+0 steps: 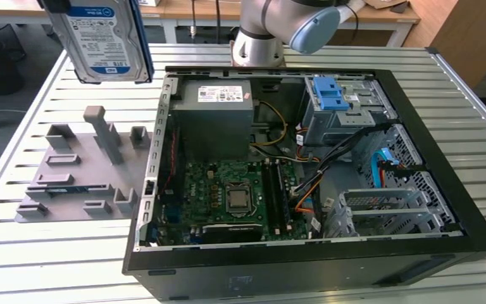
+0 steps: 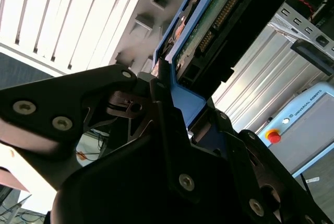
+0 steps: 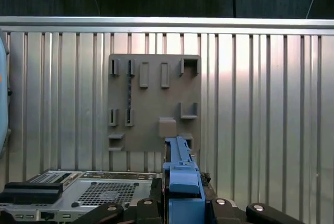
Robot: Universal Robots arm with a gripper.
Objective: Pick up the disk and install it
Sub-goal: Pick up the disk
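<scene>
Hanging upright above the worktop [image 1: 23, 120], the disk [image 1: 108, 43] was clamped by its blue side rails in the closed end effector [image 3: 182, 198], clear of the open computer case [image 1: 467, 196], toward the exterior view's left.

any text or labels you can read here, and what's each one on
White-and-blue label on the disk: printed lines, too small to read.
White sticker on the grey box inside the computer case: print too small to read.
</scene>
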